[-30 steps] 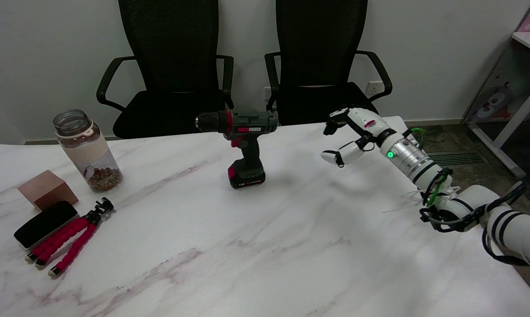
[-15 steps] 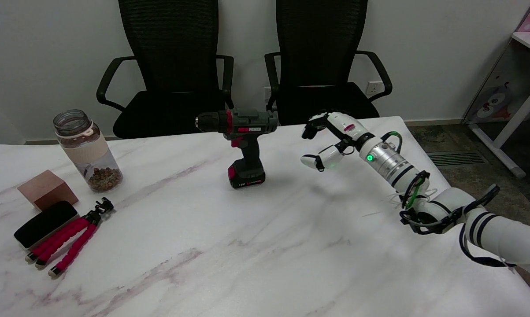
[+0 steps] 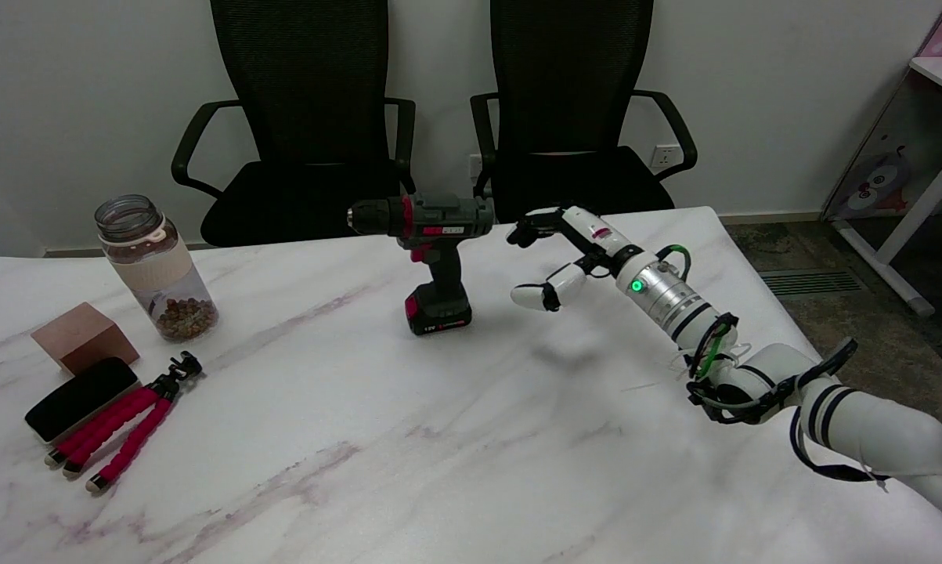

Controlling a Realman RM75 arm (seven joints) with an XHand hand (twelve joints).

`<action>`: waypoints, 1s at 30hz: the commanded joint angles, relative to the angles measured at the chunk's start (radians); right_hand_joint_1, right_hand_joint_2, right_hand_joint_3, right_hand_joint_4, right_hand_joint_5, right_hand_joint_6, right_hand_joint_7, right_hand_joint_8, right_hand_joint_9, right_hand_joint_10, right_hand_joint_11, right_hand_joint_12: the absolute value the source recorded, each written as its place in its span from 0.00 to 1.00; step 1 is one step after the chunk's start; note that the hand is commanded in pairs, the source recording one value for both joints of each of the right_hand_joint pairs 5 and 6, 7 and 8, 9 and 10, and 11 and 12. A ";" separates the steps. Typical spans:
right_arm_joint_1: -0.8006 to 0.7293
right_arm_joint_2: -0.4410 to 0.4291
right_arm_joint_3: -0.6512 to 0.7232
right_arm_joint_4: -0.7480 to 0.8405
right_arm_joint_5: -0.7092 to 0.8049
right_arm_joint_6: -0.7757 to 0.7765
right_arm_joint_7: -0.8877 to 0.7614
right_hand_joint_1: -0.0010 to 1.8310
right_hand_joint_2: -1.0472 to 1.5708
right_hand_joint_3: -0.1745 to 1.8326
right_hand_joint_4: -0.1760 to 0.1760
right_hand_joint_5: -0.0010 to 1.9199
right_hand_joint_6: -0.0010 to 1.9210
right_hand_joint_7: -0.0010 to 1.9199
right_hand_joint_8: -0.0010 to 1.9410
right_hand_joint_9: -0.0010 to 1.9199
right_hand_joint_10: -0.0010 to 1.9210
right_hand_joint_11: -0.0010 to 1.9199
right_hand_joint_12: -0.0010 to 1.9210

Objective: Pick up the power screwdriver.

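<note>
The power screwdriver (image 3: 433, 258) stands upright on its red-and-black battery base near the table's far middle, its chuck pointing left. It is dark grey with red trim. My right hand (image 3: 558, 254) hovers just to its right, a short gap away and at the height of its body and grip. The fingers are spread apart and hold nothing, with the thumb low and the others reaching toward the tool's rear end. The white arm runs in from the lower right.
A clear jar (image 3: 155, 266) with brown bits stands at the left. Nearer lie a brown block (image 3: 84, 337), a black case (image 3: 81, 397) and a small red-legged tripod (image 3: 126, 428). Two black office chairs (image 3: 572, 117) stand behind the white marble table (image 3: 439, 439).
My right hand has moved left across the table toward the power screwdriver, closing most of the gap. Its fingers stay spread. The screwdriver has not moved.
</note>
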 commanded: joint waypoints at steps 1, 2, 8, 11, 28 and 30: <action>0.010 -0.044 -0.061 0.016 0.084 0.005 0.161 0.49 0.40 0.59 0.68 0.34 0.34 0.34 0.34 0.17 0.17 0.24 0.24; 0.011 -0.050 -0.066 0.018 0.084 0.005 0.172 0.49 0.40 0.60 0.68 0.34 0.34 0.34 0.33 0.17 0.17 0.24 0.24; 0.017 -0.082 -0.074 0.053 0.084 0.005 0.229 0.49 0.39 0.59 0.73 0.32 0.32 0.32 0.32 0.17 0.17 0.23 0.23; 0.024 -0.100 -0.074 0.071 0.084 0.005 0.263 0.49 0.37 0.60 0.78 0.32 0.32 0.32 0.31 0.16 0.16 0.22 0.22; 0.067 -0.195 -0.076 0.193 0.084 -0.012 0.386 0.48 0.30 0.59 1.00 0.27 0.27 0.27 0.26 0.14 0.14 0.17 0.17; 0.072 -0.205 -0.076 0.202 0.083 -0.016 0.402 0.48 0.30 0.59 1.00 0.26 0.26 0.26 0.26 0.13 0.13 0.16 0.16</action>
